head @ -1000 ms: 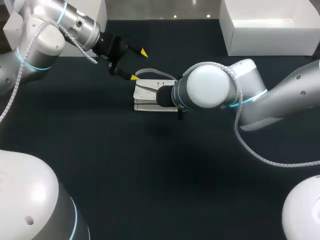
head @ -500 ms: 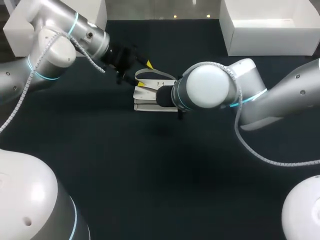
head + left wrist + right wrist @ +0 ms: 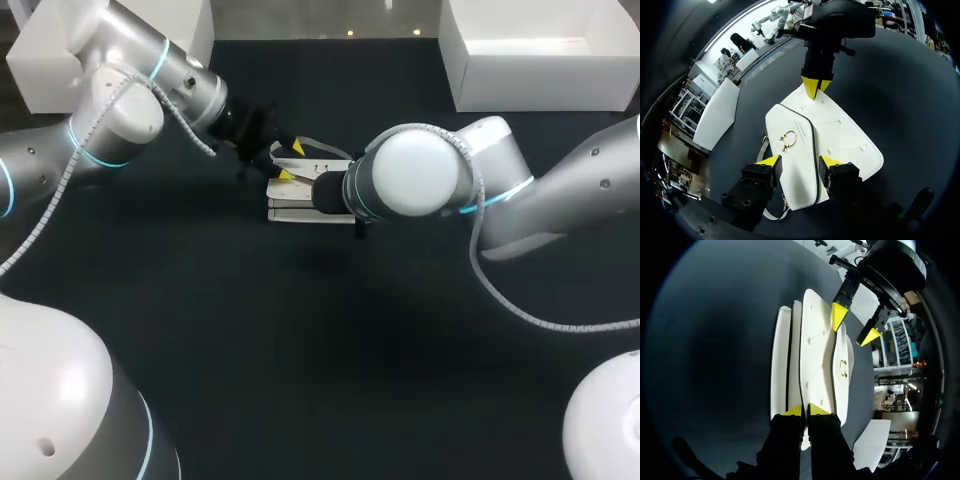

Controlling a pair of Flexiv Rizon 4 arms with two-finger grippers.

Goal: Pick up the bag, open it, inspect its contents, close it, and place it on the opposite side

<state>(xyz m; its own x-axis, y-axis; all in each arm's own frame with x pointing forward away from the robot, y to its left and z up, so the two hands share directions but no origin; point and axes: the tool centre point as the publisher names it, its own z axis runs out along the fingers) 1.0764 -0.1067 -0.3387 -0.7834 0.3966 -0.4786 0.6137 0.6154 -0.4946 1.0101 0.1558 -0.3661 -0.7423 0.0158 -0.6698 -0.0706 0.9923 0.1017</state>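
On the dark bench [image 3: 300, 340] the white quilted leather bag [image 3: 300, 208] lies flat near the middle. My right fingers [image 3: 821, 412] are clenched on one edge; my left fingers [image 3: 771, 161] straddle its flap end, released.

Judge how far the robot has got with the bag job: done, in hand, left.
Done: nothing finished; the bag lies flat on the table, flap closed. In hand: the right gripper pinches one edge, and the open left gripper straddles the flap end, seemingly to open it. Left: opening, inspecting, closing, placing on the other side.
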